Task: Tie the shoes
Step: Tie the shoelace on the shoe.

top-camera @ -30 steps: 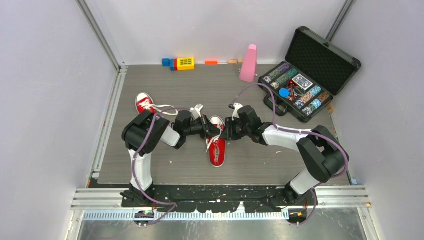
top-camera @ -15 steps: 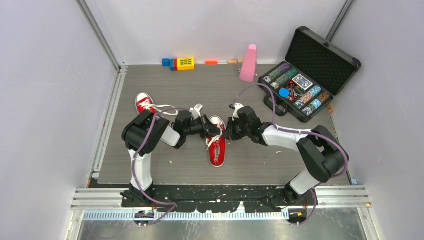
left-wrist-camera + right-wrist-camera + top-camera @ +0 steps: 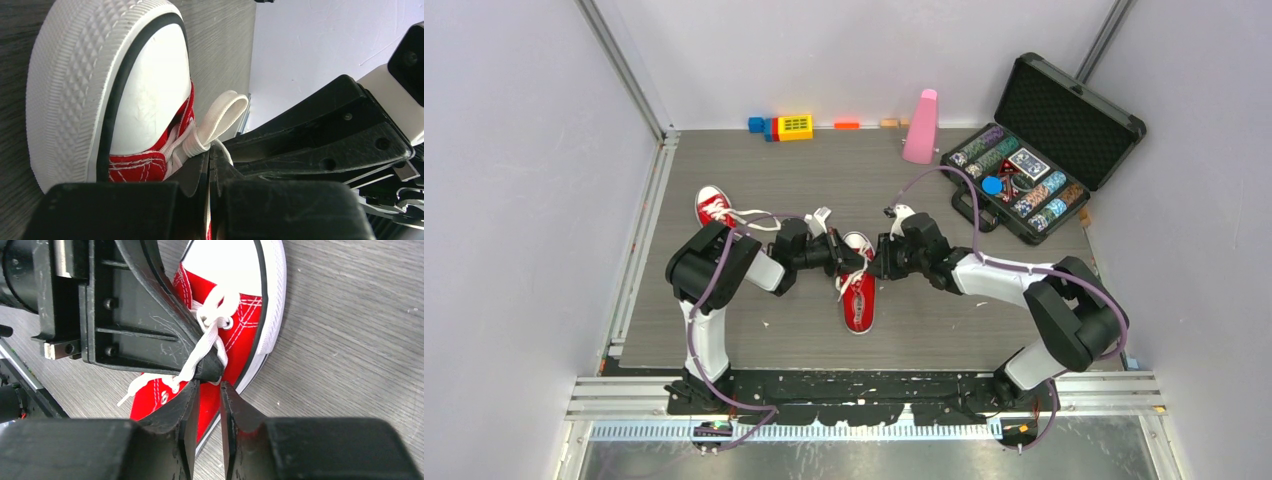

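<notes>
The left gripper (image 3: pixel 209 159) has its jaws pressed together on a loop of white lace (image 3: pixel 226 111), pinched right where the loop leaves the eyelets. The loop stands up at one o'clock from the fingertips in the left wrist view. The right gripper (image 3: pixel 208 388) faces it tip to tip, jaws a narrow gap apart with nothing between them. The lace crosses just beyond its tips, toward twelve o'clock.

Both work over the red sneaker (image 3: pixel 858 300) at the middle of the table. Its white toe cap (image 3: pixel 150 85) points away from the arm bases. The second sneaker (image 3: pixel 713 206) lies well apart at ten o'clock, laces trailing loose. An open poker chip case (image 3: pixel 1034 190) sits at two o'clock.

The risks, as I judge them:
- The two sets of fingers are nearly touching, so closing or advancing the right one may strike the left fingertip instead of catching the lace.
- A pull by the left gripper could drag or tip the light shoe, since nothing pins it down.
- The loop could also slip out and collapse.
</notes>
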Controlling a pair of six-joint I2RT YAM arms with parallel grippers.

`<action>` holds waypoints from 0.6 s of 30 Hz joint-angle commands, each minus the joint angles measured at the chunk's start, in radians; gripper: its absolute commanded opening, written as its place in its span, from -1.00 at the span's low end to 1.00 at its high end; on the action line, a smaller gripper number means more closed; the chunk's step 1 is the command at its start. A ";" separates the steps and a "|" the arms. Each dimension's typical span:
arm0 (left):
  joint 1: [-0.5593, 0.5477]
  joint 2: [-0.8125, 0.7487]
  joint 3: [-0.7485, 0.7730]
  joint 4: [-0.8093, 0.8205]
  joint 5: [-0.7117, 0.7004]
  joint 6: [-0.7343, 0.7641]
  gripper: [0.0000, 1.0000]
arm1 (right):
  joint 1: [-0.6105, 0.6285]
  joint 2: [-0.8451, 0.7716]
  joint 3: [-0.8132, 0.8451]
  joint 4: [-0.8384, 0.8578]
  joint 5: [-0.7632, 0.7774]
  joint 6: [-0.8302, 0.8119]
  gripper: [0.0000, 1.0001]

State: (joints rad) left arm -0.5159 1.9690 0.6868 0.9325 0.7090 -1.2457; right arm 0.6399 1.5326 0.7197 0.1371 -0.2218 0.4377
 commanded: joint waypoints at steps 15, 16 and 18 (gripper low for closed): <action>-0.009 -0.018 0.011 0.091 0.056 -0.074 -1.00 | 0.012 0.020 0.064 0.113 -0.004 -0.033 -0.35; -0.009 -0.013 0.010 0.115 0.060 -0.090 -1.00 | 0.013 0.022 0.066 0.115 -0.006 -0.030 -0.37; -0.010 -0.007 0.007 0.147 0.064 -0.115 -1.00 | 0.014 0.024 0.066 0.124 -0.007 -0.021 -0.38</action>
State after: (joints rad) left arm -0.5125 1.9690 0.6880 0.9535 0.7078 -1.3006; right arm 0.6445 1.5475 0.7338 0.1585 -0.2344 0.4175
